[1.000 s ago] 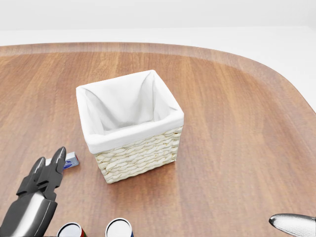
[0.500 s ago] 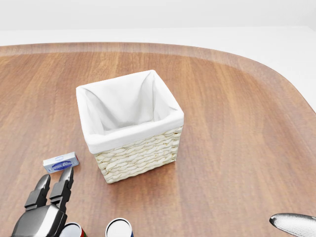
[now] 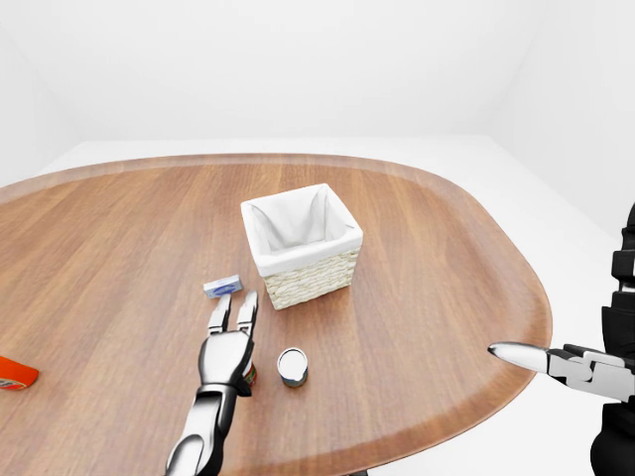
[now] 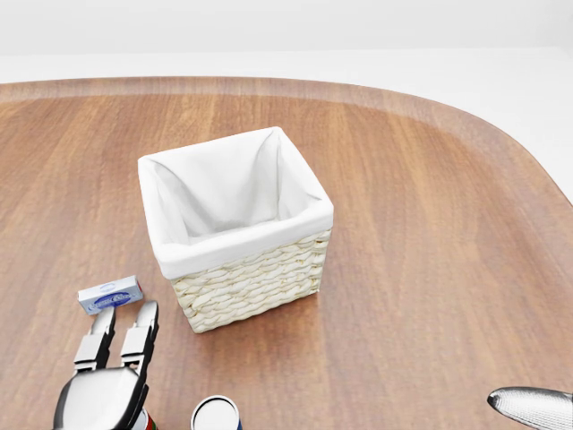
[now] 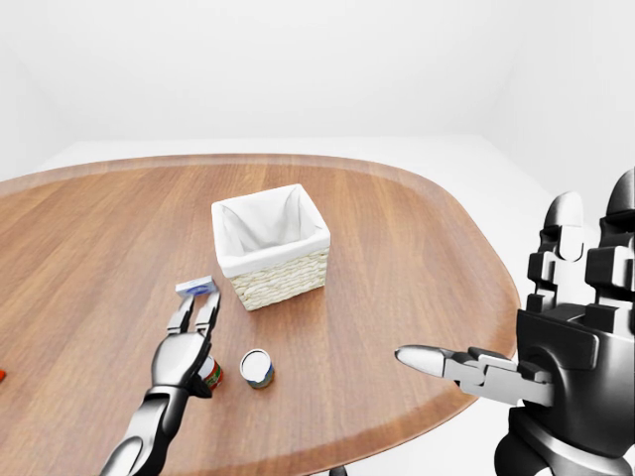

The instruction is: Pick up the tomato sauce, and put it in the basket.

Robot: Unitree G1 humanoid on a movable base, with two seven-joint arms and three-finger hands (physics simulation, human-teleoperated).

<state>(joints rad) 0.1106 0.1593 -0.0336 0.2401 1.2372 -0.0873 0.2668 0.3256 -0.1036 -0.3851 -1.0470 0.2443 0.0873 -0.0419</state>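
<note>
The open left hand hovers over the tomato sauce can below the basket; the closed right hand reaches in over the right edge of the table.

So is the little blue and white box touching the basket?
Apart. In the head view, bare wood shows between the small box and the basket; the left-eye view shows that gap too.
</note>
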